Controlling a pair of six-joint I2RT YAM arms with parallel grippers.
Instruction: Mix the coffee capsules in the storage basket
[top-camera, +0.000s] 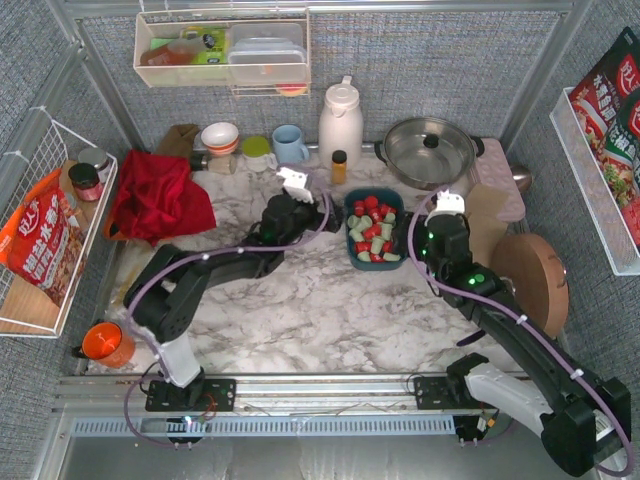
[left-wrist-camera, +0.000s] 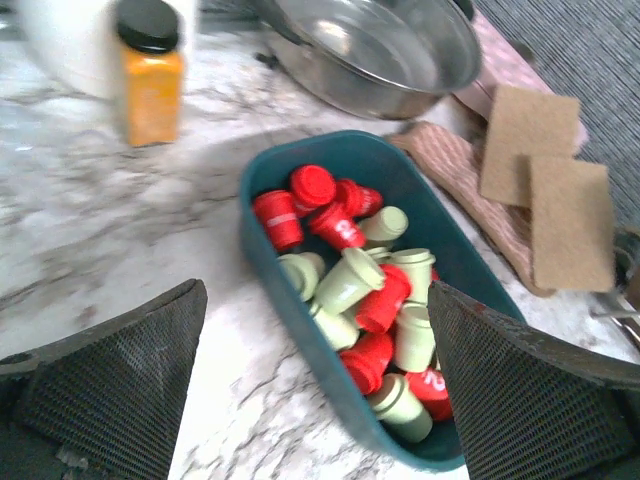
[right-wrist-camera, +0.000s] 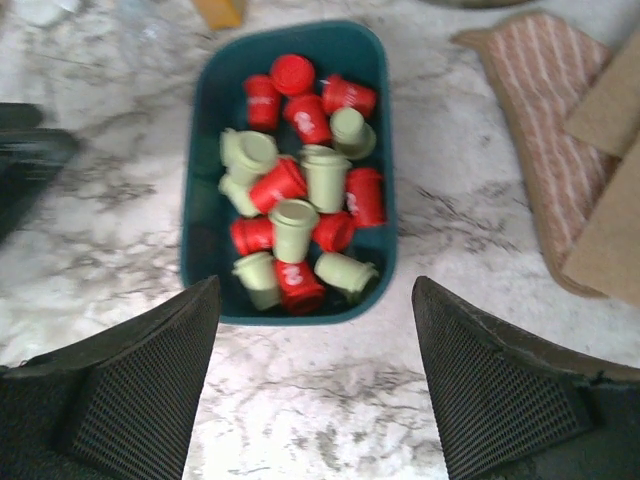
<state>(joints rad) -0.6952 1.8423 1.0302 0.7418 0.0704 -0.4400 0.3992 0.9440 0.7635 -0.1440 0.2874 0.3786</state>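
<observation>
right wrist, storage basket (right-wrist-camera: 203, 130) just beyond spread right tool (right-wrist-camera: 315, 300)

Top external: fixed high, behind arm bases, looks down and forward over whole table (top-camera: 320, 300) to back wall.
Left wrist: low, close, views storage basket (left-wrist-camera: 345, 155) obliquely from its left side.
Right wrist: close, nearly overhead, just short of basket's near end.
Shared by all three: basket, coffee capsules (right-wrist-camera: 285, 190), surrounding marble.
</observation>
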